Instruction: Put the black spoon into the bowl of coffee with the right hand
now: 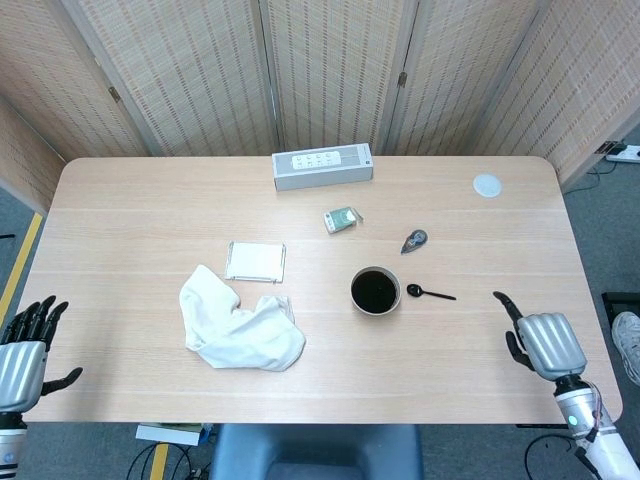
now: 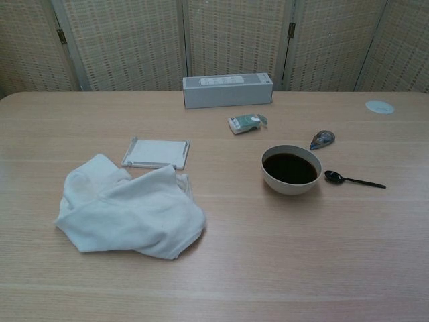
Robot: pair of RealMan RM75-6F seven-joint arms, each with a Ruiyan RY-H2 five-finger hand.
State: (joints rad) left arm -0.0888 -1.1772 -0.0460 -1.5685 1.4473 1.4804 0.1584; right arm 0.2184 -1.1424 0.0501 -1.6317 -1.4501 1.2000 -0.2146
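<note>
Now approach stage: right hand [image 1: 540, 342] empty, fingers' spread unclear, well apart from black spoon [image 1: 429, 293] beside bowl of coffee [image 1: 375, 290]; reach and pinch handle next.

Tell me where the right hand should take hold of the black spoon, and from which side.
Pinch the thin handle near its free end, coming from above on the right. The black spoon lies flat, its scoop end toward the bowl of coffee, handle pointing toward the right hand.

walls: woven folding screen panels [image 1: 330, 70] across top of frame | furniture: light wood table [image 1: 150, 200] filling centre | floor: grey [image 1: 12, 215], yellow line [image 1: 20, 270] at left edge
</note>
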